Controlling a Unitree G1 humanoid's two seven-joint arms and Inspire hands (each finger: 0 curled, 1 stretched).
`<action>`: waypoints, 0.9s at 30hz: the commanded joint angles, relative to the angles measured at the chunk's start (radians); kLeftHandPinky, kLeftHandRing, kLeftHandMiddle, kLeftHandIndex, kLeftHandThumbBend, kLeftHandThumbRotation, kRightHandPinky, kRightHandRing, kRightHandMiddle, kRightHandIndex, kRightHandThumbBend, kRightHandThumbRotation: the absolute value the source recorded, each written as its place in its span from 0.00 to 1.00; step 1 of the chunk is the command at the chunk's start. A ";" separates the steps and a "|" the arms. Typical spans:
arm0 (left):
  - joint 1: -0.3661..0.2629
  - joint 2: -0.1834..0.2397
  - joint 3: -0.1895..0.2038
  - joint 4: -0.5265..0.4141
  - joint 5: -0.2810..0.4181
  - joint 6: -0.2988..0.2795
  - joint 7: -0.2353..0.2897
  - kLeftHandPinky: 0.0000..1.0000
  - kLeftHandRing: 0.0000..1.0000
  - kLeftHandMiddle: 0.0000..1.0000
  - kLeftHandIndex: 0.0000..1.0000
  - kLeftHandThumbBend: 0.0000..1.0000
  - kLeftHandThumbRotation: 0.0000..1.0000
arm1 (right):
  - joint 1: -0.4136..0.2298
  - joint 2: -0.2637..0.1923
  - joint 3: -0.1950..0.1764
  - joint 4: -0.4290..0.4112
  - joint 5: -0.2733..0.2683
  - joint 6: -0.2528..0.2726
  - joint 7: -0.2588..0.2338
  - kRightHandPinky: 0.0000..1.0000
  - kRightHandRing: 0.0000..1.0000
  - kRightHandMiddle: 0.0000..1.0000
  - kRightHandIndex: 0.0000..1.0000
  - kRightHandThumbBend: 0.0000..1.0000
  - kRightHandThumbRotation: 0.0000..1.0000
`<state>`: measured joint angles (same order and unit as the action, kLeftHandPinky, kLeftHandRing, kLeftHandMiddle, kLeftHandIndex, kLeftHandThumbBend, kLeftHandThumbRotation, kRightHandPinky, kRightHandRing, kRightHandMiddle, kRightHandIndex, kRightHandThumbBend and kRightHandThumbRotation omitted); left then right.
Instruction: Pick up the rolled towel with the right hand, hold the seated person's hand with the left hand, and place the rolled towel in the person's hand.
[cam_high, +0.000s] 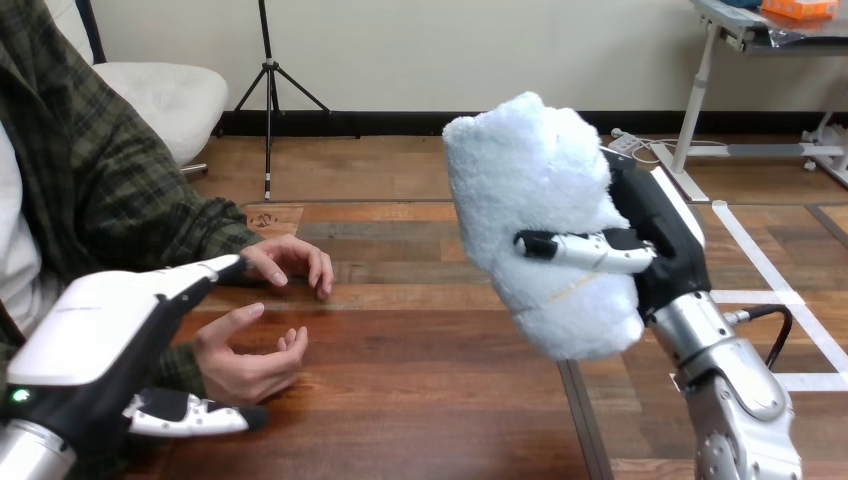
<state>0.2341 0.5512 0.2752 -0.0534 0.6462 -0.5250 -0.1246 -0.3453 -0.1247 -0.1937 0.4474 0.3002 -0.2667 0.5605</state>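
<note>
The fingers (585, 250) of the right hand (660, 235) are seen curled round the rolled towel (525, 190), which is gripped and held up clear of the worktop (430, 400), roughly above its right edge. The towel is tilted, its upper end leaning toward the left.

The left hand (100, 325) is found at the near left corner, its fingers straight and spread wide from the thumb. The person's upturned hand (245, 360) is laid on the worktop just beyond the left hand, its fingers loosely curled; its wrist is placed between the robot's outstretched finger and thumb, though contact cannot be made out. The person's other hand (290, 262) is rested palm down further back, near the far edge. From the person's hands across to the right edge, a broad stretch of bare worktop is left open beneath the towel.
</note>
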 joint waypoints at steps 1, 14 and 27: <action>-0.076 0.052 -0.029 0.035 0.001 0.019 0.013 0.79 0.81 0.84 0.85 1.00 0.32 | -0.012 -0.014 0.003 -0.113 0.039 -0.010 0.021 0.10 0.16 0.29 0.34 0.73 0.00; -0.120 0.105 -0.071 0.126 0.030 0.039 0.057 0.71 0.79 0.83 0.84 1.00 0.29 | 0.048 -0.041 0.001 -0.232 0.046 -0.005 0.042 0.10 0.16 0.28 0.34 0.75 0.00; -0.180 0.147 -0.120 0.248 0.078 0.041 0.134 0.72 0.80 0.82 0.83 1.00 0.24 | 0.110 -0.045 -0.013 -0.385 0.133 0.049 0.037 0.11 0.19 0.31 0.35 0.77 0.00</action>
<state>0.1392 0.6517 0.1769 0.1455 0.7077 -0.4852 -0.0469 -0.2131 -0.1615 -0.1967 0.1847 0.3845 -0.2268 0.6105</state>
